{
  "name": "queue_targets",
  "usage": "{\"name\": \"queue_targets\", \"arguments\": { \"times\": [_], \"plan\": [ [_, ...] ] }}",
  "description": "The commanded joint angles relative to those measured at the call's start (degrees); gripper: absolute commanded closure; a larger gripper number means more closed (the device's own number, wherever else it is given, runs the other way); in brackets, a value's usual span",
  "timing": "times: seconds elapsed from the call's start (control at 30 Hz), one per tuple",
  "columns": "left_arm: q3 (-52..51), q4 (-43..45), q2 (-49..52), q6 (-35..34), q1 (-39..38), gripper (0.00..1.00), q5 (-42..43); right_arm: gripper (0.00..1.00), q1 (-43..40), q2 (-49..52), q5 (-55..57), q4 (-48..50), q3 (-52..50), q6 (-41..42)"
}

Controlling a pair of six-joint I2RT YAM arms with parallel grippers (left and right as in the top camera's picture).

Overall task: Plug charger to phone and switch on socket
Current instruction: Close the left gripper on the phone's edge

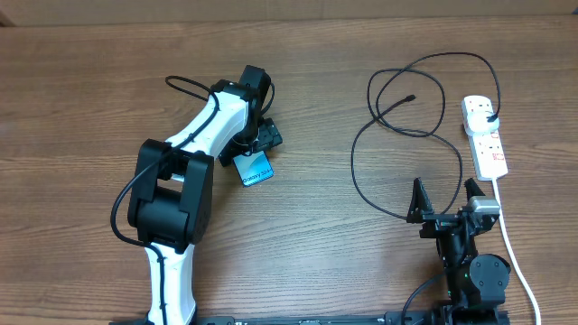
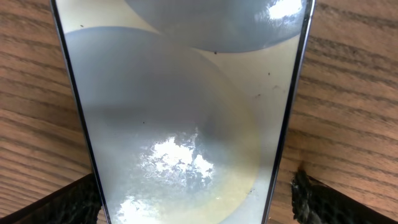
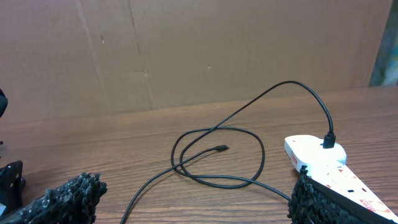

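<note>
The phone (image 1: pixel 254 169) lies on the table at centre left, with its light-blue screen up. It fills the left wrist view (image 2: pixel 180 112). My left gripper (image 1: pixel 256 137) is low over its far end and open. The fingers (image 2: pixel 196 202) sit on either side of the phone, with a small gap on the right. The charger cable (image 1: pixel 397 126) lies in loops at the right, and its connector tip (image 1: pixel 412 97) is free on the table. Its black plug (image 1: pixel 488 116) sits in the white socket (image 1: pixel 488 144). My right gripper (image 1: pixel 444 203) is open and empty. The tip (image 3: pixel 222 148) and socket (image 3: pixel 323 163) lie beyond its fingers (image 3: pixel 193 199).
The socket's thick white cord (image 1: pixel 508 239) runs toward the front edge, just right of my right arm. A cardboard wall (image 3: pixel 186 56) stands behind the table. Bare wood lies between the phone and the cable loops.
</note>
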Motion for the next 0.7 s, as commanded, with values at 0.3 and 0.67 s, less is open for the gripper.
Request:
{"name": "queue_targets", "arguments": {
  "times": [0.3, 0.67],
  "plan": [
    [-4.07, 0.74, 7.61, -4.09, 0.44, 0.0, 1.99, 0.0, 0.39, -0.42, -0.07, 0.33, -0.63, -0.39],
    [-4.07, 1.11, 7.61, -4.61, 0.44, 0.0, 0.2, 0.0, 0.39, -0.42, -0.07, 0.33, -0.63, -0.39]
  ]
}}
